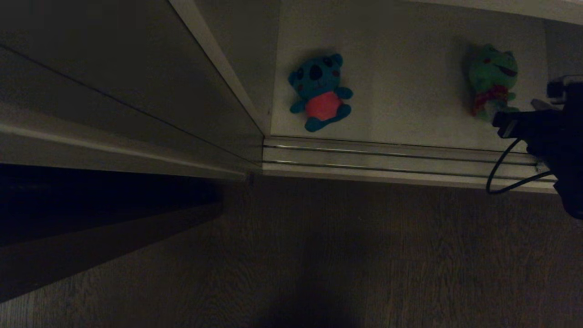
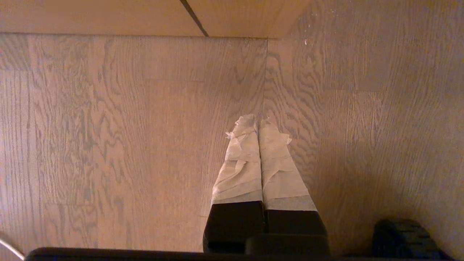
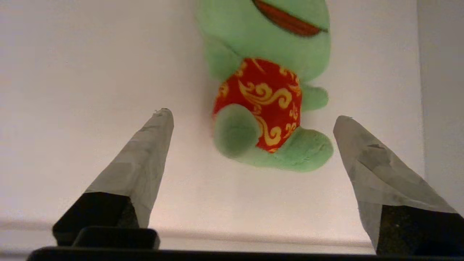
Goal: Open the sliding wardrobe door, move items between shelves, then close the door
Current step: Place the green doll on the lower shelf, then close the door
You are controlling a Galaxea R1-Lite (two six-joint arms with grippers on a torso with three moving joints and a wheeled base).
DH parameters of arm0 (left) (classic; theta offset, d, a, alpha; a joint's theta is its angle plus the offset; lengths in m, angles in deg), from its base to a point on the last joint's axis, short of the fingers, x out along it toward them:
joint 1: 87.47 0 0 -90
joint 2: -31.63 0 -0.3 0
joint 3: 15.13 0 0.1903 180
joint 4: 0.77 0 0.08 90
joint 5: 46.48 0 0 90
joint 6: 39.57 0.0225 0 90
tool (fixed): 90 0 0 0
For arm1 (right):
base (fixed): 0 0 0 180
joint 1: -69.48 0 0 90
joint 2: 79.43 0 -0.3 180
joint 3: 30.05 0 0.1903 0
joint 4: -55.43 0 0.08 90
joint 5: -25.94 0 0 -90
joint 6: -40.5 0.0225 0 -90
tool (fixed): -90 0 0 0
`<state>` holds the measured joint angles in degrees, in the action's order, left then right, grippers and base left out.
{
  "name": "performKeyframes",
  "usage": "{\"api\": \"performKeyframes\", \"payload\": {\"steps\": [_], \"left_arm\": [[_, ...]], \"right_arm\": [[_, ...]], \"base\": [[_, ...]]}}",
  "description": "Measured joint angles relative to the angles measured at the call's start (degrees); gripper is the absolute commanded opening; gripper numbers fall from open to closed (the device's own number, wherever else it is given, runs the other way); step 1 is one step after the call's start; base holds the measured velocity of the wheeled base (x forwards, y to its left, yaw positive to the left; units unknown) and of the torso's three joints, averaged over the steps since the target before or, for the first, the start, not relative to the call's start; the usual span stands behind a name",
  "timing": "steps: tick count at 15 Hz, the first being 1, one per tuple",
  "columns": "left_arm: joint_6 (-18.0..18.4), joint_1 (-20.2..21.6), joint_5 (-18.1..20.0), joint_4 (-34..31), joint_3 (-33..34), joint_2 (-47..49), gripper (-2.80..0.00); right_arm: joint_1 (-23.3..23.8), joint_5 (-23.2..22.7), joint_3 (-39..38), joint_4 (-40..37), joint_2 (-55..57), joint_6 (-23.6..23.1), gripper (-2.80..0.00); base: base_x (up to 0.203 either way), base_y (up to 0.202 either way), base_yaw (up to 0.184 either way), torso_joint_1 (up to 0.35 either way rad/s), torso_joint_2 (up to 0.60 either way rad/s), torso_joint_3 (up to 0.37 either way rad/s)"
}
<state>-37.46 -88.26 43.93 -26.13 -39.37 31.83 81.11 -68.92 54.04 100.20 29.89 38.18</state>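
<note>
white shelf board [image 1: 410,114] fills the open compartment in my head view, and both toys lie flat on it, faces up. the teal-blue bear [image 1: 321,93] is near the middle of the picture, between twelve and one o'clock from centre, and the green frog [image 1: 492,79] is well apart from it out at two o'clock, close to the shelf's side wall. the sliding wardrobe door [image 1: 136,105] is pushed off to nine o'clock, which is why the compartment is open to reach at all; its floor track [image 1: 387,157] runs along the shelf's front lip.

my right gripper [image 3: 253,116] sits at three o'clock in the head view, low over the track and aimed into the shelf. in its wrist view the taped fingers [image 3: 145,156] are spread wide with nothing between them, one on each side of the frog's feet but apart from the plush. i judge the frog is either just set down or lined up for a grasp; i cannot say which.

my left gripper [image 2: 259,123] is parked, pointing down at the wood floor [image 2: 108,127], fingers pressed together and empty.
</note>
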Motion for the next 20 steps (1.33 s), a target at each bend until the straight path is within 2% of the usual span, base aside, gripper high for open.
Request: {"api": "performKeyframes", "payload": {"steps": [3,4,5,8,14,18,20], "left_arm": [[0.0,0.0,0.02,0.0,0.0,0.0,-2.8],[0.0,0.0,0.01,-0.01,0.0,0.0,-2.8],[0.0,0.0,0.02,0.0,0.0,0.0,-2.8],[0.0,0.0,0.0,0.0,0.0,0.0,-2.8],[-0.01,0.0,0.01,-0.01,0.0,0.0,-2.8],[-0.01,0.0,0.02,-0.01,0.0,0.0,-2.8],[-0.03,0.0,0.02,-0.01,0.0,0.0,-2.8]], "right_arm": [[-0.04,-2.46,-6.39,-8.8,-6.31,-1.36,0.0],[-0.04,-2.92,-9.19,-11.5,-8.44,-2.5,-2.4],[-0.04,-3.12,-12.08,-13.88,-10.74,-3.79,-2.8],[0.05,-2.93,-17.53,-20.37,-17.34,-4.87,-2.8],[-0.4,-3.66,-28.7,-40.63,-35.12,-5.29,-2.8],[-1.05,-3.68,-39.22,-51.11,-52.62,-5.12,-2.8],[-1.75,-3.4,-44.3,-53.79,-62.27,-5.01,-2.8]], "base": [[0.0,0.0,0.0,0.0,0.0,0.0],[0.0,0.0,0.0,0.0,0.0,0.0],[0.0,0.0,0.0,0.0,0.0,0.0],[0.0,0.0,0.0,0.0,0.0,0.0],[0.0,0.0,0.0,0.0,0.0,0.0],[0.0,0.0,0.0,0.0,0.0,0.0],[0.0,0.0,0.0,0.0,0.0,0.0]]}}
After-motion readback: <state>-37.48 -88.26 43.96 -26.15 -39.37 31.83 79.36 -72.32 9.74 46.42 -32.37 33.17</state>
